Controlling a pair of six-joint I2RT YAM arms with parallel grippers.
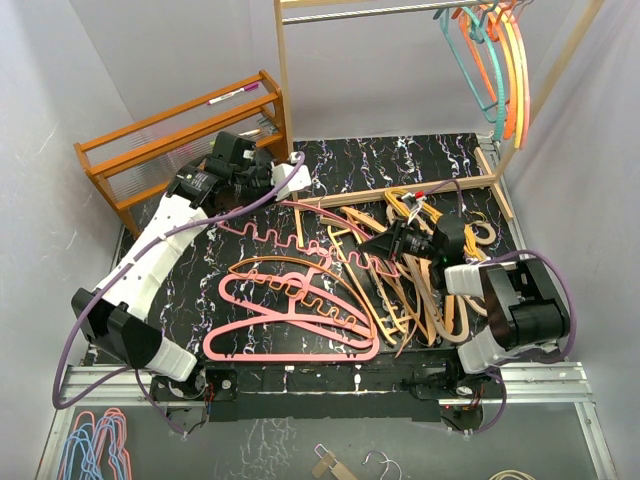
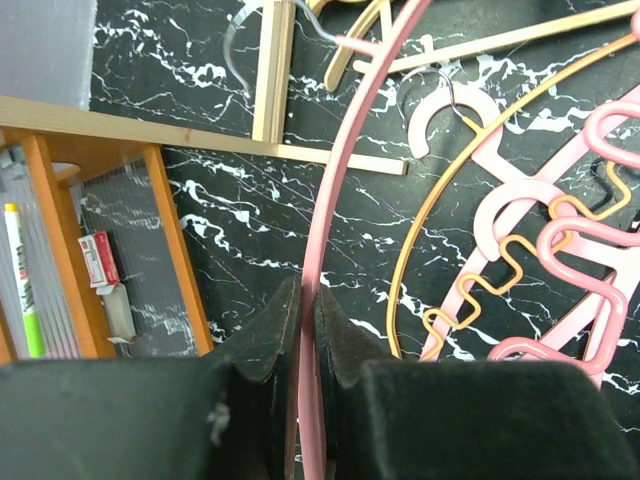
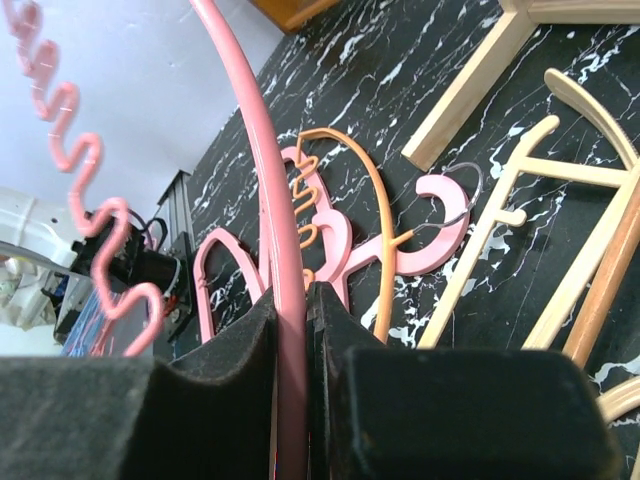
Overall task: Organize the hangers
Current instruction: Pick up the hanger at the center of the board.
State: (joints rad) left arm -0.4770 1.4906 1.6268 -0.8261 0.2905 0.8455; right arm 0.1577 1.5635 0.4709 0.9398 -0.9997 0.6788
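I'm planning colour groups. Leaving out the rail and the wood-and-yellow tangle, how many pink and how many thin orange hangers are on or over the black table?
Gripped pink hanger: 1
Flat-lying pink hangers: 2
Thin orange hanger: 1
Total: 4

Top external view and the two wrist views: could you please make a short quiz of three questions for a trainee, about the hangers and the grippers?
1. True or false: the right gripper is shut on a pink hanger.
2. What hangs on the metal rail? A) coloured hangers B) only wooden hangers C) nothing
3. Which gripper is nearer the shelf rack?
Key: 1 true; 2 A; 3 the left gripper.
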